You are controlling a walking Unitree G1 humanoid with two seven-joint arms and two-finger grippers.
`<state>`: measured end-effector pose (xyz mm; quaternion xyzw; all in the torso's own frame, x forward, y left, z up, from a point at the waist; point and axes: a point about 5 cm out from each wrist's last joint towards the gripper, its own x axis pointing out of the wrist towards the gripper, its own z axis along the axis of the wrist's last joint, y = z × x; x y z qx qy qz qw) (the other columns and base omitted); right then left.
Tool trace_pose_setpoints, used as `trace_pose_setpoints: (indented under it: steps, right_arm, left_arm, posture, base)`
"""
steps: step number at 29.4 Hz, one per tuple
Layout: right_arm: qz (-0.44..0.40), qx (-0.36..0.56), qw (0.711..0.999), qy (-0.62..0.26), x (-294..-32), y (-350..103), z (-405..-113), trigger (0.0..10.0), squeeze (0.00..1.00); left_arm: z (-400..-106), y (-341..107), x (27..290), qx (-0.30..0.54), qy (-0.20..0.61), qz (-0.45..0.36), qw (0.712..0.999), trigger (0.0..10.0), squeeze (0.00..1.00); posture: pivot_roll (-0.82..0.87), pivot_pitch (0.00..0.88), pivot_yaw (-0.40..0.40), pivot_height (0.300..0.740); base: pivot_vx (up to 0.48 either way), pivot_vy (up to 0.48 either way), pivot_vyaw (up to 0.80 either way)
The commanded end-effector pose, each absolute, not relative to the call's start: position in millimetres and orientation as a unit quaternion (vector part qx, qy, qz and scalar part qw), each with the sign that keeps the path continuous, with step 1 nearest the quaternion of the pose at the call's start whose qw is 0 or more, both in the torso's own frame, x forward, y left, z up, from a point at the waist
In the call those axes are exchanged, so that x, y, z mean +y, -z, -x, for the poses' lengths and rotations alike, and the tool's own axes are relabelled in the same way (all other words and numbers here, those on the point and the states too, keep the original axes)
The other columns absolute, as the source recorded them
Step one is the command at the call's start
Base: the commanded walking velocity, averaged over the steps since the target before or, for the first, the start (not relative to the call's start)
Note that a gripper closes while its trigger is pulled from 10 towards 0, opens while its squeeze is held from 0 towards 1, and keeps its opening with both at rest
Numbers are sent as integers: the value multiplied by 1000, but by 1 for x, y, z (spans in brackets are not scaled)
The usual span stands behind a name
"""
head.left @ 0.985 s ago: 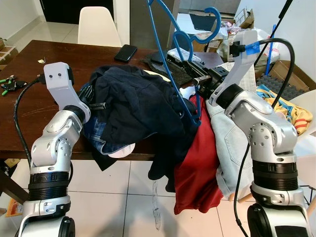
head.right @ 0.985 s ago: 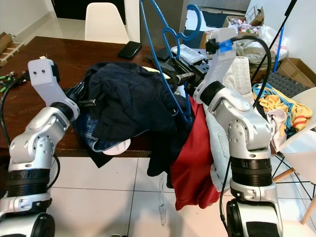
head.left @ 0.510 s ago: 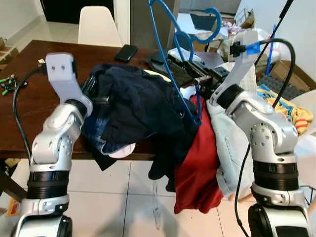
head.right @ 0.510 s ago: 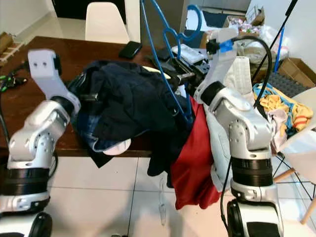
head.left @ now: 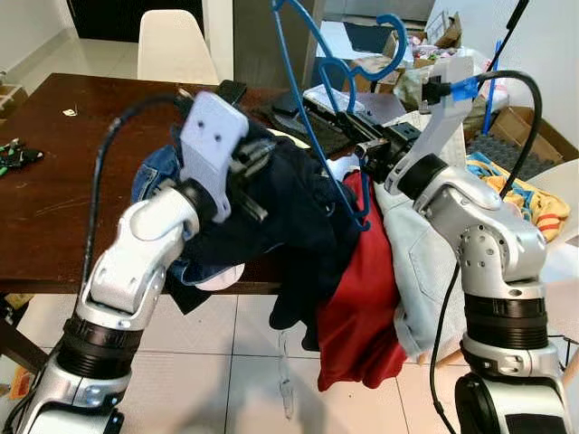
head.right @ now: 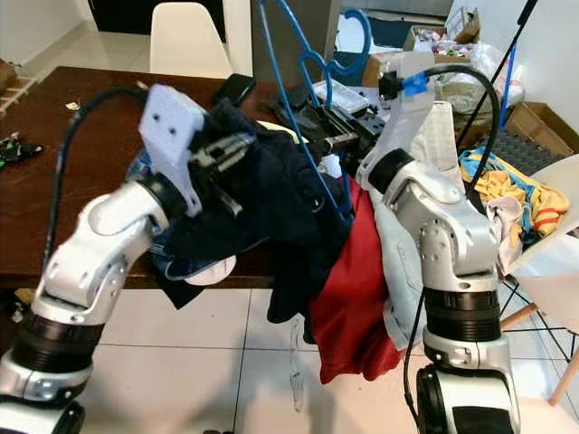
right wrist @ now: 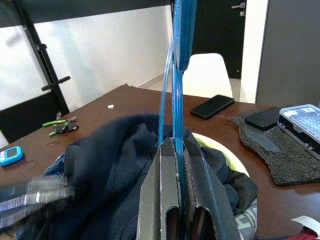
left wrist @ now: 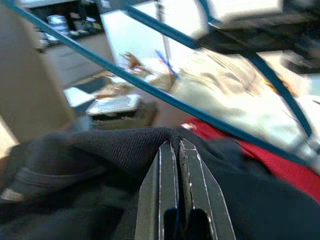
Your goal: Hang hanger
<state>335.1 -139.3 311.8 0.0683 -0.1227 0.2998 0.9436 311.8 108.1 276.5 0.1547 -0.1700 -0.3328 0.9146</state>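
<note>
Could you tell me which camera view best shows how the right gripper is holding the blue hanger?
The right wrist view: the right gripper is shut on the blue hanger, whose thin bar runs straight up from between the fingers. The eye views show most of the hanger above the dark garment, but the grip itself is small there.

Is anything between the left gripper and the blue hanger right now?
Yes. The left gripper is shut on a fold of the dark navy garment, with more of that cloth heaped between it and the blue hanger, which the right gripper holds clamped above the clothes pile on the table.
</note>
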Motion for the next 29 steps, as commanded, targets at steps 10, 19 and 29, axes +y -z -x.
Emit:
trace_pose_setpoints:
  steps: [10, 19, 29]
  right_arm:
    - [-63, -126, 945, -294, -143, -313, -333, 10000, 0]
    - [-63, -126, 945, -297, -141, -314, -334, 10000, 0]
    - [-63, -129, 944, -298, -140, -315, -335, 10000, 0]
  left_arm:
    - [-301, -257, 99, -133, 398, -173, 891, 0, 0]
    - [-287, -292, 97, -199, 449, 22, 871, 0, 0]
    - [-297, -328, 94, -251, 427, 137, 858, 0, 0]
  posture:
    - [174, 126, -64, 740]
    - [174, 117, -66, 740]
    - [178, 111, -66, 740]
  base:
    - [0, 0, 0]
    - [0, 0, 0]
    - [0, 0, 0]
